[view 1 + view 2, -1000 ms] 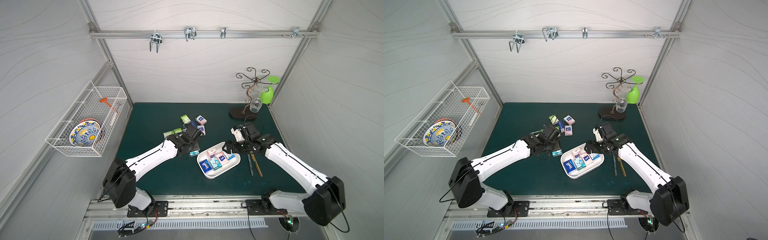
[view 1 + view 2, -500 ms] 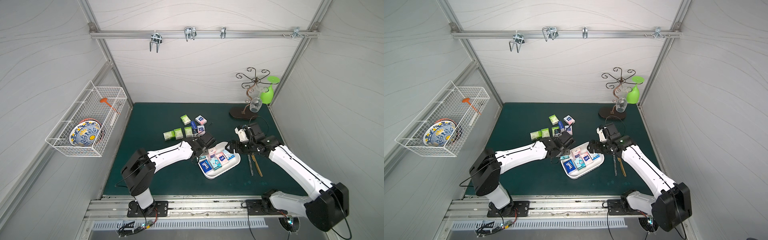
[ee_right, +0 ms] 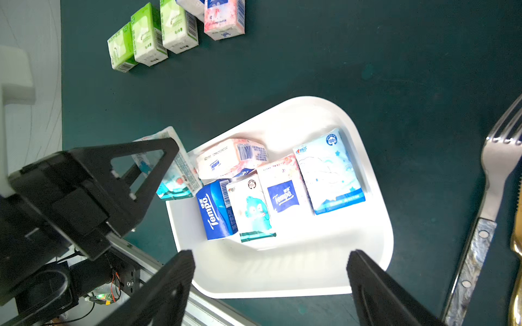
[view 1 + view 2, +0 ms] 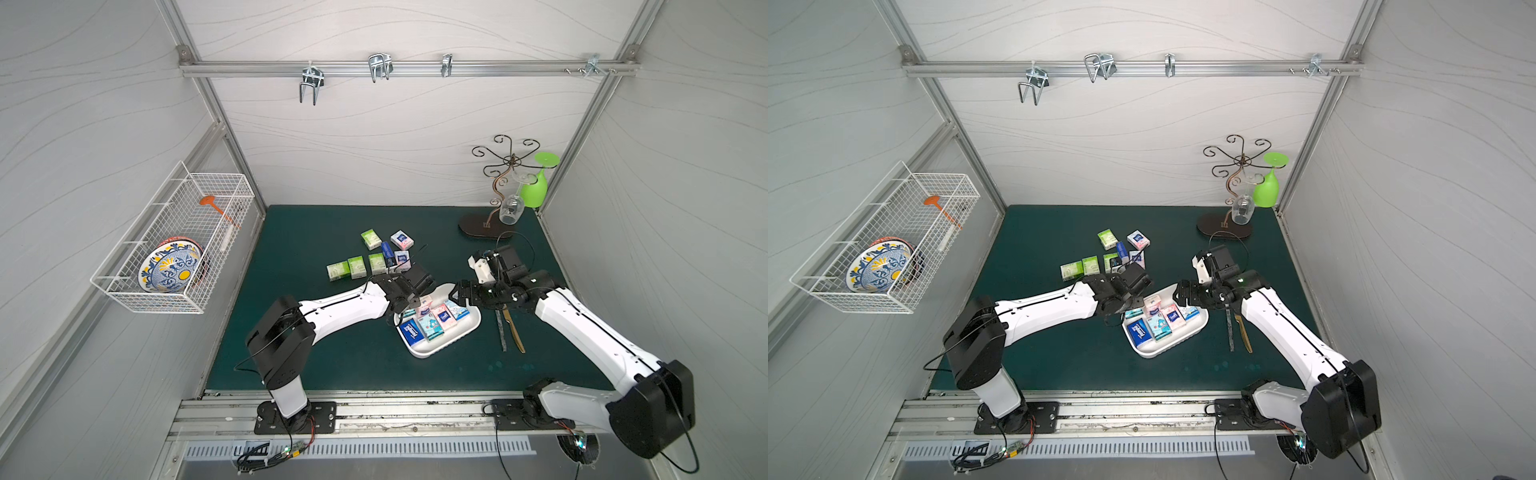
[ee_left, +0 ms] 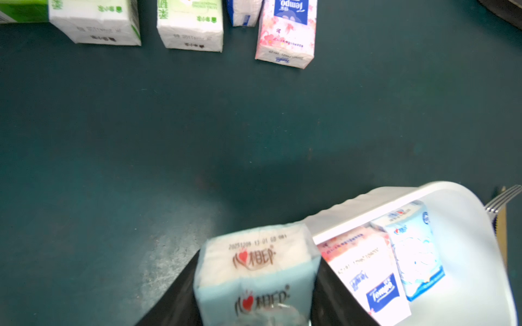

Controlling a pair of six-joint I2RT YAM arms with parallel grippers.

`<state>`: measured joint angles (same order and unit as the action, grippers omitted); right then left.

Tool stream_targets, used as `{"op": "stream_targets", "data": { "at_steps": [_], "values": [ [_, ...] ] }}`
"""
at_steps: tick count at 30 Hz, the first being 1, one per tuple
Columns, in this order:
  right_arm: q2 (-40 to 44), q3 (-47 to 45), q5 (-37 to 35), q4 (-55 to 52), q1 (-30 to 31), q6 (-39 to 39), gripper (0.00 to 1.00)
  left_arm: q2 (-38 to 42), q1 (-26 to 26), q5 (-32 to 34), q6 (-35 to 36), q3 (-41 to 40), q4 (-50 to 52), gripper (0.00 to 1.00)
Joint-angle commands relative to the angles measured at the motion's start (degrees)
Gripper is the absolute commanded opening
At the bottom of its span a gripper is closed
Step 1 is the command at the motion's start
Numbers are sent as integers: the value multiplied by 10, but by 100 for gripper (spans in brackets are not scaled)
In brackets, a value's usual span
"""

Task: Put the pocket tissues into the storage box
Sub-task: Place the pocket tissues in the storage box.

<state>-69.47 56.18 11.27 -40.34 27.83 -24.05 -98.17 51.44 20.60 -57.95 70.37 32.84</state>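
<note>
The storage box (image 4: 436, 350) (image 4: 1163, 352) is a white tray on the green mat, with several pocket tissues (image 3: 282, 192) lying in it. My left gripper (image 4: 409, 305) (image 5: 255, 285) is shut on a light blue tissue packet (image 5: 254, 271) (image 3: 180, 180) at the tray's left rim (image 5: 367, 203). My right gripper (image 4: 459, 293) (image 3: 271, 279) hangs open over the tray's far right corner with nothing between its fingers. Several loose packets, green (image 4: 356, 267) (image 5: 192, 25) and pink (image 4: 402, 240) (image 5: 285, 34), lie on the mat behind the tray.
A fork (image 4: 500, 332) (image 3: 497, 169) and a gold knife (image 4: 515, 334) lie just right of the tray. A metal glass stand (image 4: 498, 195) with hanging glasses stands at the back right. A wire basket (image 4: 174, 245) with a plate hangs on the left wall.
My left arm has swung from the loose packets to the tray's left rim, carrying the light blue packet. The right gripper has barely moved.
</note>
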Motion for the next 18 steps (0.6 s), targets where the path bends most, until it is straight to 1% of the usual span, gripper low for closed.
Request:
{"op": "stream_targets", "data": {
  "at_steps": [1,3,6,8,12,13,15,18],
  "values": [
    [-8,4,10,4,-3,-5,91,-2,4,0,-11,23,-11,59],
    [-9,4,12,4,-3,-5,91,0,5,-4,-11,25,-8,67],
    [-9,5,12,2,-3,-3,90,7,5,-4,-13,27,1,75],
    [-8,5,16,3,-3,-1,90,16,5,-1,-13,26,4,77],
    [-7,4,59,13,1,10,86,41,5,11,-6,25,10,78],
    [-7,4,63,13,6,14,84,46,5,15,-2,24,13,79],
    [-8,7,77,11,23,33,76,63,4,28,8,23,19,80],
    [-18,14,86,7,73,54,66,93,3,56,41,17,22,82]
  ]
}}
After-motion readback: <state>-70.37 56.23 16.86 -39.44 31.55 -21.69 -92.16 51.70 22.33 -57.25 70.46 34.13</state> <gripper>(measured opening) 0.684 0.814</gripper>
